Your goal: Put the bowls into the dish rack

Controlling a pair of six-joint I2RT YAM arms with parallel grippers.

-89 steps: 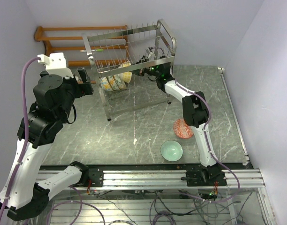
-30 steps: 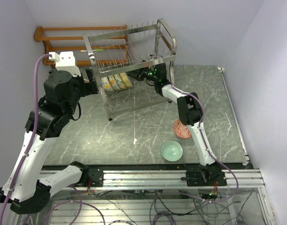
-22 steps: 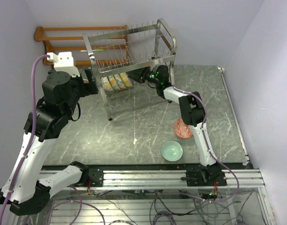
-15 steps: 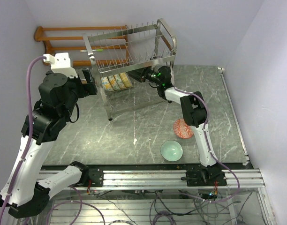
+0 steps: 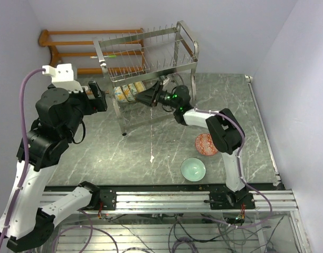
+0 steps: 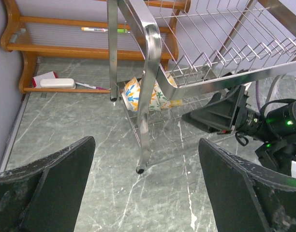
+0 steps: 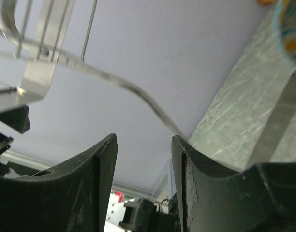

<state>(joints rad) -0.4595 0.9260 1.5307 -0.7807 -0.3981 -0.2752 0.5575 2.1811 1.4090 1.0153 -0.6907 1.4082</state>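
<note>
Your left hand (image 6: 145, 141): spread wide, held nothing. Your right hand (image 7: 143, 138): parted, empty, beside floral bowls (image 5: 129, 92) on dish rack (image 5: 186, 41) lower tier. Red bowl (image 5: 206, 144), mint bowl (image 5: 193, 168): lay on desk (image 5: 98, 158).

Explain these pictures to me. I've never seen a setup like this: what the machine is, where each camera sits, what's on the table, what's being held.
Two robot arms are bolted at the near edge of the table, each ending in a two-finger gripper. One picture looks down from above; the other two come from a camera on each wrist. Painted bowls stand in the lower tier of the steel dish rack. A red-patterned bowl and a mint green bowl lie on the table. The left gripper and right gripper are both open and hold nothing.
</note>
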